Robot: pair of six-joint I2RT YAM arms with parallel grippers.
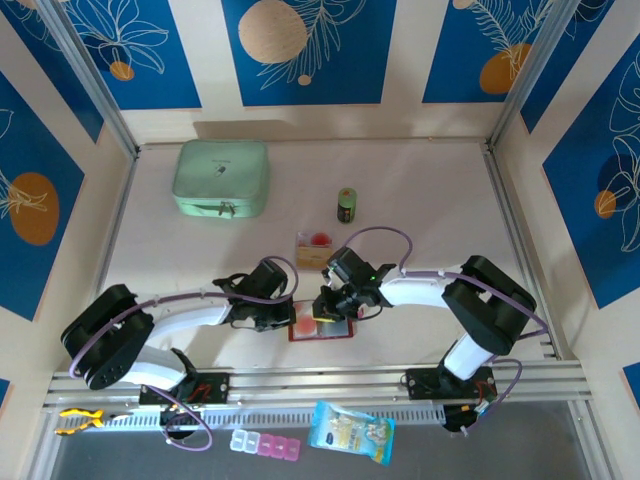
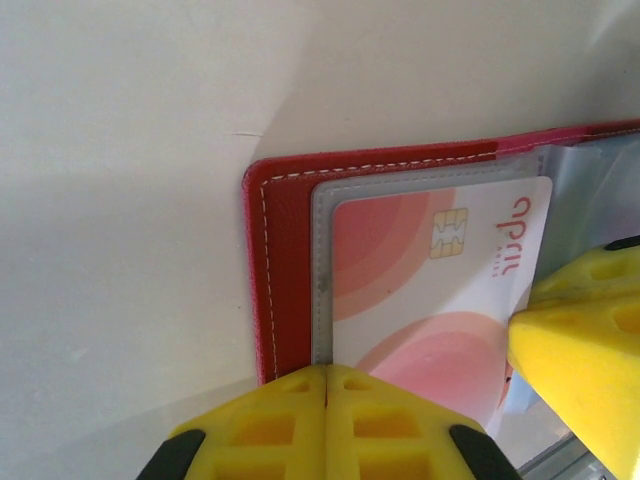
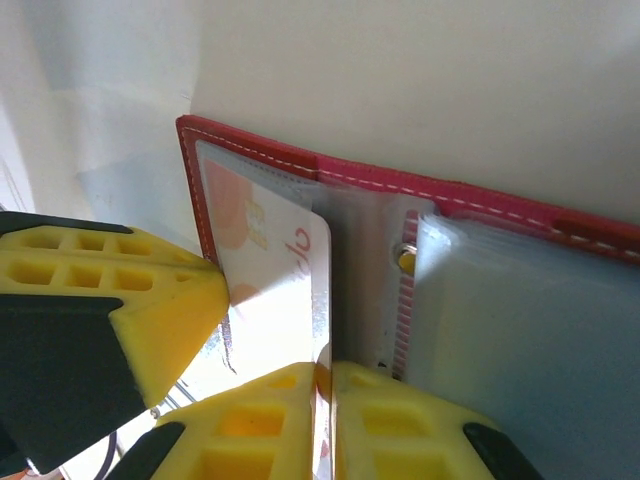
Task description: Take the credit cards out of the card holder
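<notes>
card holder [image 2: 283, 250] dark red, white stitching; card [image 2: 420, 290] white, pink circles.

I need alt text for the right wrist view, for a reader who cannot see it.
The right gripper is partly open around the edge of a white and orange card that is partly inside a clear sleeve of the open red card holder. The left gripper, yellow-fingered, lies close at the left.

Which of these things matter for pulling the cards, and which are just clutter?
Job: card holder, credit card in its sleeve, card in the wooden holder on the table, left gripper, right gripper.
Clutter: mint-green zip case, green can, pill box, blue packet.
</notes>
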